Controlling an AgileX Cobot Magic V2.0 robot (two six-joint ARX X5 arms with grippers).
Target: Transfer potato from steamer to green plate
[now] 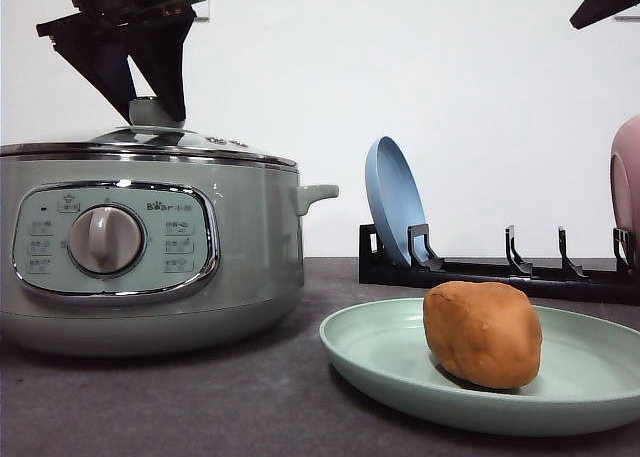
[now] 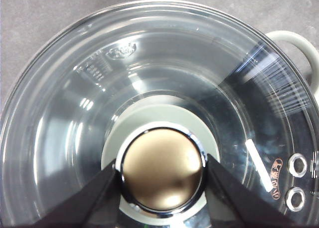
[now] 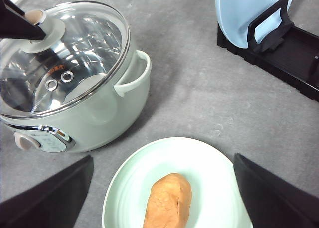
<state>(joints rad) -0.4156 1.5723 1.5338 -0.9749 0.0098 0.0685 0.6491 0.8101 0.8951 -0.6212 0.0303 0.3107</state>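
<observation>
Already the potato [image 1: 483,334] lies on the green plate [image 1: 380,362], right of the steamer [image 1: 250,257] on the grey bench [image 1: 200,407]. "Bear" can be read on the steamer's dial panel [image 1: 115,241]. The left gripper [image 2: 162,169] has its fingers [image 2: 94,198] clenched on the lid knob [image 2: 162,168]. The right gripper [image 3: 162,198] hangs over the plate, fingers [image 3: 274,193] spread wide. A blue plate [image 1: 392,202] stands in a black rack [image 1: 500,272] behind.

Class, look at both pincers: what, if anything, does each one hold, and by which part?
The left pincer grips the steamer lid by its knob. The right pincer is open above the potato, holding nothing.
</observation>
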